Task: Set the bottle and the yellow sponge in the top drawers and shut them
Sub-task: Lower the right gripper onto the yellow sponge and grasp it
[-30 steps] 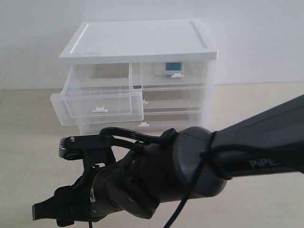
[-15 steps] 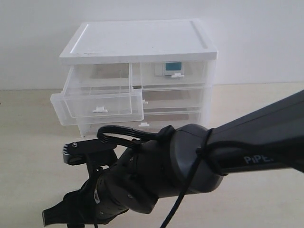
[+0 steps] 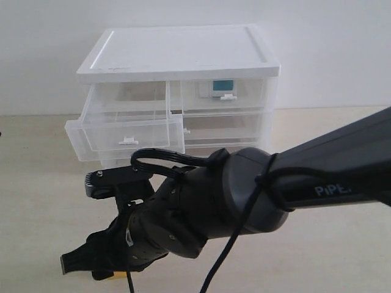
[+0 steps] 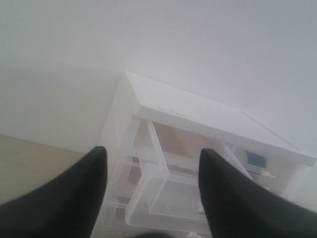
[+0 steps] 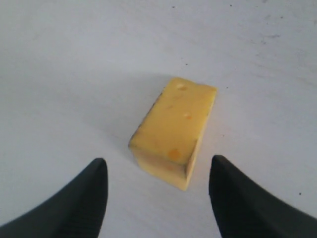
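White wall (image 3: 330,49) and a pale table (image 3: 36,183) frame a white plastic cabinet (image 3: 177,52) of translucent drawers.

Farthest left, the left gripper (image 4: 152,151) appears only in its own wrist view. Its fingers are spread with nothing between them, and it hangs off to the side, facing the cabinet.

Next comes the left top drawer (image 3: 125,131), which stands pulled well out and looks empty. Below and in front of it, the yellow sponge (image 5: 173,131) lies on the table, apart from the cabinet. The right gripper (image 5: 157,168) hovers over the sponge with its fingers (image 5: 94,198) wide apart on either side and not touching it.

Further right, the right top drawer (image 3: 241,94) sits flush with the cabinet front. The bottle (image 3: 222,86) shows through its wall, teal label facing out. The right arm (image 3: 293,189) reaches in from the right, across the middle.

By my judgement the bottle's half is done: it is stowed and its drawer is shut. What remains is to grasp the sponge, lift it into the open left drawer and push that drawer closed.
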`<action>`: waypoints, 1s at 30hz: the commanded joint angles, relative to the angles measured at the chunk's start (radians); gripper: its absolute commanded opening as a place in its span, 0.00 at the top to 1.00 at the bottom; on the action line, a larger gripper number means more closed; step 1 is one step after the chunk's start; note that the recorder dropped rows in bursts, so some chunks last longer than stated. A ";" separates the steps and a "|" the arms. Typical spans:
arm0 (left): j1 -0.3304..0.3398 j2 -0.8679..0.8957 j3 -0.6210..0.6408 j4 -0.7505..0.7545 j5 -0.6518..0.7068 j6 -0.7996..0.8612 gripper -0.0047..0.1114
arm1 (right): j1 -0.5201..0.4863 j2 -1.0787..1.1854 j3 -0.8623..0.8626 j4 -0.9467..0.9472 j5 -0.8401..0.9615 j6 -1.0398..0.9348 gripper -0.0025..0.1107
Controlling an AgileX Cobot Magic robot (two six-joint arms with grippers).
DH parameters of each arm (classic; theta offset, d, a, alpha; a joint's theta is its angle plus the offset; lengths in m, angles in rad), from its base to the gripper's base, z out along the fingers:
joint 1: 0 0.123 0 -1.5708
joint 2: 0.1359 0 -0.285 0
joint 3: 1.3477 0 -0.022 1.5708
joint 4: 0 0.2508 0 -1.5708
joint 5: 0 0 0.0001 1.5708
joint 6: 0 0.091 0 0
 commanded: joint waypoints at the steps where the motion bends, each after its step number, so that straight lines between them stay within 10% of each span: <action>1: -0.006 -0.006 0.008 0.007 0.003 0.003 0.51 | -0.010 0.001 -0.005 -0.015 -0.020 0.001 0.50; 30: -0.006 -0.006 0.008 0.007 0.005 0.003 0.51 | -0.030 0.121 -0.005 -0.017 -0.160 -0.002 0.51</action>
